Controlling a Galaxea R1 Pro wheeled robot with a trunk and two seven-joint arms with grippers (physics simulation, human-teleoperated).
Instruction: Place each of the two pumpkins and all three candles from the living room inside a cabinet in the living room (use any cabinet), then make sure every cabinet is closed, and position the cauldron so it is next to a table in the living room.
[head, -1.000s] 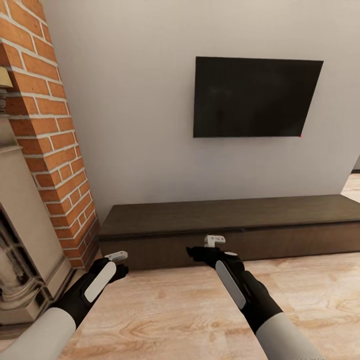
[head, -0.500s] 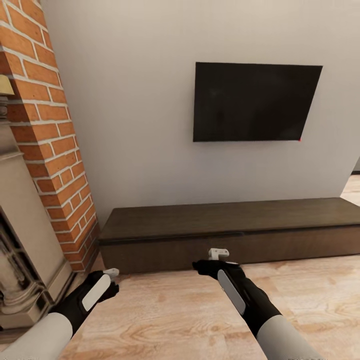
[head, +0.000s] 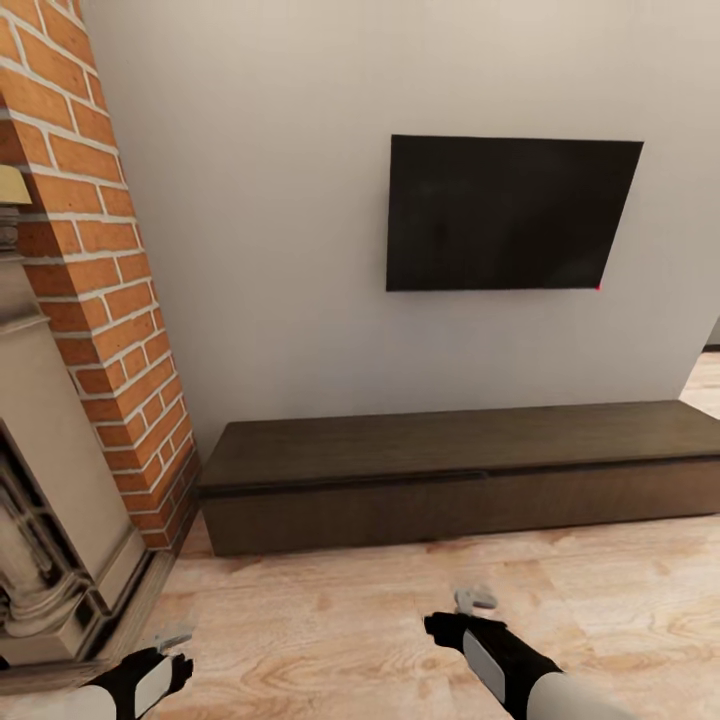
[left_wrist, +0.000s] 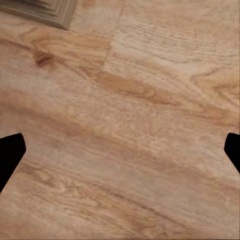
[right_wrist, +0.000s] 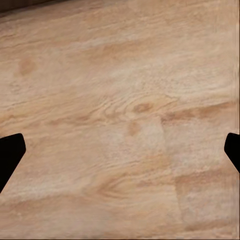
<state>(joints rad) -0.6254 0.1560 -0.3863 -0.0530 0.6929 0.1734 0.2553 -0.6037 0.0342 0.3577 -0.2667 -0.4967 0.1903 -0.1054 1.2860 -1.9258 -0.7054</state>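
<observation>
The cabinet sits low and long against the pale wall, dark brown, its flat left front slightly open, jutting out past the right one. That's our landmark. Directly above it hangs a black television, mounted on the wall. At the cabinet's left end stands the red brick column, and just in front of that column is the stone-coloured fireplace, whose base reaches onto the light wooden floor.

Both claws are down low, well in front of the cabinet with open floor between. The right gripper hangs before the cabinet's middle stretch, pointing toward it, touching nothing. The left gripper is off toward the cabinet's left end, close beside the fireplace base.

Down the left wrist camera: the dark fingertips sit far apart at the edges of the picture, so that claw is spread wide, nothing between but wood grain and a corner of the fireplace base. Right wrist camera, same story: fingertips wide apart over bare planks, a dark strip along one edge of the picture, too little of it showing to say what it is.
</observation>
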